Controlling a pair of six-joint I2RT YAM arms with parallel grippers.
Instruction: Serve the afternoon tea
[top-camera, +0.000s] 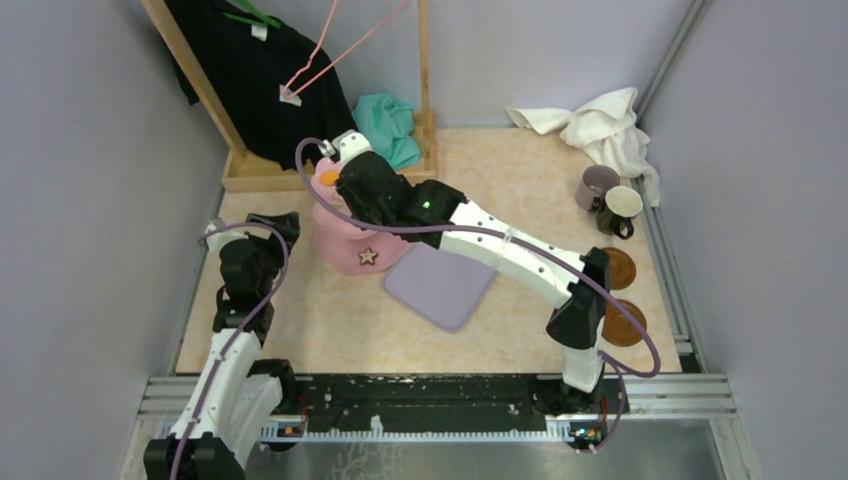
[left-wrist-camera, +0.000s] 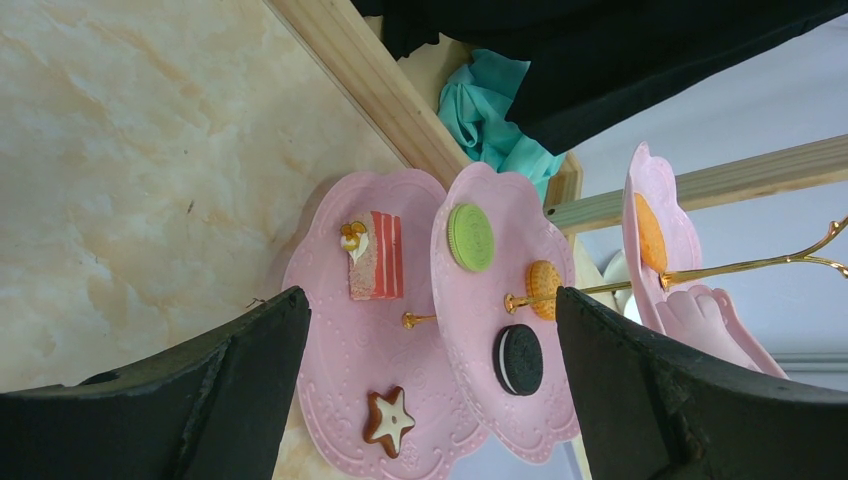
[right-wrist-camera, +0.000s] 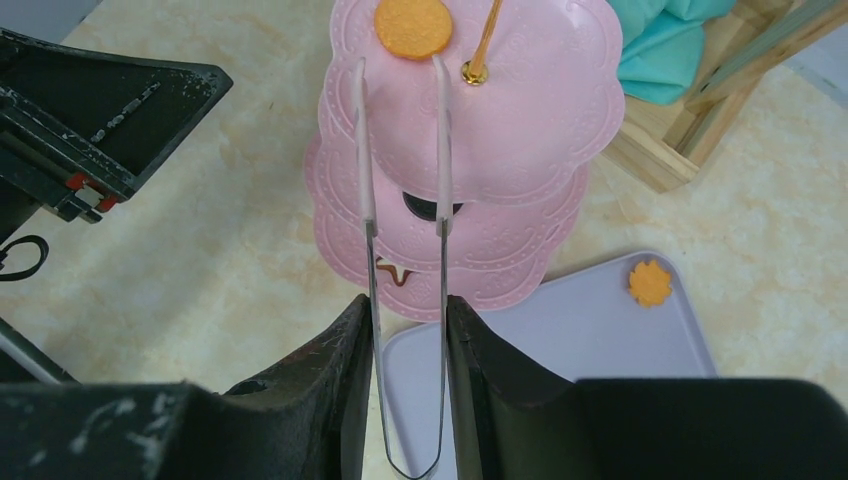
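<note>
The pink three-tier stand (top-camera: 345, 240) stands left of centre. In the left wrist view its bottom tier (left-wrist-camera: 340, 340) holds a cake slice and a brown star (left-wrist-camera: 390, 420). The middle tier holds a green round (left-wrist-camera: 470, 237), an orange biscuit and a black round (left-wrist-camera: 518, 360). My right gripper (right-wrist-camera: 408, 310) is shut on the thin silver tongs (right-wrist-camera: 440, 150). Their empty, parted tips hover over the top tier (right-wrist-camera: 540, 110), beside an orange round (right-wrist-camera: 412, 27). My left gripper (left-wrist-camera: 430, 330) is open and empty, left of the stand. The mauve mug (top-camera: 597, 185), cream mug (top-camera: 622, 207) and two brown saucers (top-camera: 618, 267) sit at the right.
A flat lilac tray (right-wrist-camera: 580, 340) lies by the stand with an orange flower sweet (right-wrist-camera: 650, 283) on it. A wooden rack (top-camera: 255, 170) with a black garment and a teal cloth (top-camera: 390, 125) stands behind the stand. A white towel (top-camera: 600, 125) lies at the back right. Walls close both sides.
</note>
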